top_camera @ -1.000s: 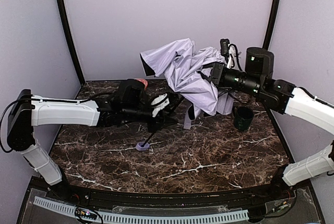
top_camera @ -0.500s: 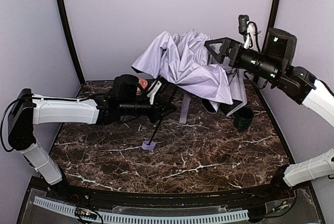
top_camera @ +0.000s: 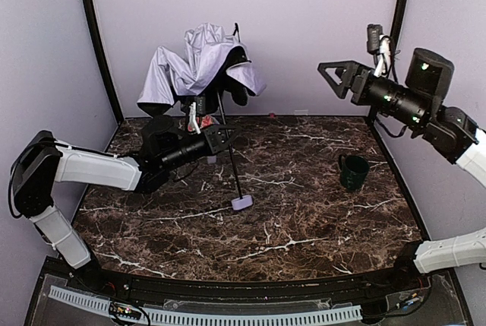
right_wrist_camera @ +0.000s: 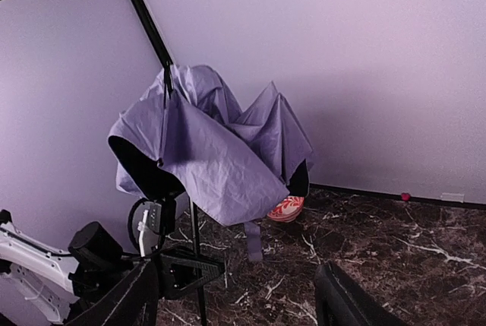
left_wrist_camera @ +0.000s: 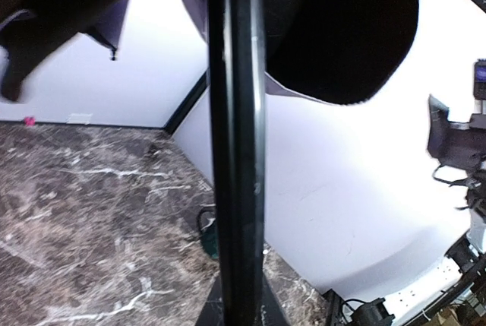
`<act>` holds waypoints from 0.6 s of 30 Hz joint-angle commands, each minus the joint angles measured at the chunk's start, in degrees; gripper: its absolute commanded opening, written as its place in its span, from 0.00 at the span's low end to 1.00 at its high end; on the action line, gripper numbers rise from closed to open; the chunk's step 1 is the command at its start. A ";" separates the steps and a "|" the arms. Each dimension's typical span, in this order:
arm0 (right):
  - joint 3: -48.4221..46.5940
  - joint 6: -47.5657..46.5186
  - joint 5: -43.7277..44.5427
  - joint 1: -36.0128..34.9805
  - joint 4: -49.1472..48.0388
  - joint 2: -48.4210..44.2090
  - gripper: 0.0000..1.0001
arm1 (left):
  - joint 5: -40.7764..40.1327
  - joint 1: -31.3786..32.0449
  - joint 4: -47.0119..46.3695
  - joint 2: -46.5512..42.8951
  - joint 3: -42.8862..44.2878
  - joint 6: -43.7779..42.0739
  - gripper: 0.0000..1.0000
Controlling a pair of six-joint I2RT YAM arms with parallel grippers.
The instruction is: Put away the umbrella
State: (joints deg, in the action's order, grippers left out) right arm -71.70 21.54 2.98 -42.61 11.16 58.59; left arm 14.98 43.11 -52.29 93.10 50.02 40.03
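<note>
Where umbrella [top_camera: 199, 64] shaft [top_camera: 231, 170] sits: clamped in closed left gripper [top_camera: 216, 137], above bench, a little left of centre.
Right gripper [top_camera: 328, 81]: fingers spread, well apart from umbrella.

Figure: occluded and blurred parts.
The umbrella [right_wrist_camera: 213, 151] canopy hid most of the bowl [right_wrist_camera: 286, 208]; the blurred shaft [left_wrist_camera: 235, 151] covered part of the mug [left_wrist_camera: 206, 238].

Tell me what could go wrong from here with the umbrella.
1. Only the left jaws grip the umbrella, on its thin shaft; the bunched cloth above could swing it or make it slip.
2. That cloth hangs near the red bowl and might drag it.
3. The right jaws are open and far off, so nothing steadies it.
</note>
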 commanded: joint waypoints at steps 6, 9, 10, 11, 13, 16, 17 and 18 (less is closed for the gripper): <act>-3.33 1.91 -9.85 -7.98 -5.57 19.56 0.65 | -2.97 5.42 -4.15 -1.87 3.31 -5.09 0.00; -6.78 0.42 -6.90 -8.63 -6.20 23.39 0.64 | -2.17 6.00 -4.31 -1.39 3.53 -5.17 0.00; -7.52 0.11 -6.40 -8.64 -6.46 24.62 0.63 | -2.10 6.35 -4.39 -1.34 3.63 -5.58 0.00; -7.98 -0.42 -6.60 -8.63 -7.03 25.55 0.62 | -2.07 6.55 -4.40 -1.22 3.68 -5.86 0.00; -8.27 -0.57 -7.90 -8.63 -8.94 27.13 0.61 | -2.09 6.63 -4.56 -0.97 3.78 -6.02 0.00; -8.81 -0.44 -7.66 -8.69 -10.12 29.13 0.60 | -1.75 6.63 -4.63 -0.97 3.82 -6.65 0.00; -9.21 -0.91 -7.30 -8.69 -10.06 29.58 0.59 | -1.56 6.63 -4.17 -1.14 3.91 -7.23 0.00; -9.63 -1.68 -7.37 -8.68 -9.82 29.83 0.59 | -1.35 6.63 -3.80 -1.22 4.01 -7.74 0.00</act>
State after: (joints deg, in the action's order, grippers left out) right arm -79.15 21.87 -4.71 -51.24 4.91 86.59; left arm 12.80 49.41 -51.96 93.12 52.53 36.18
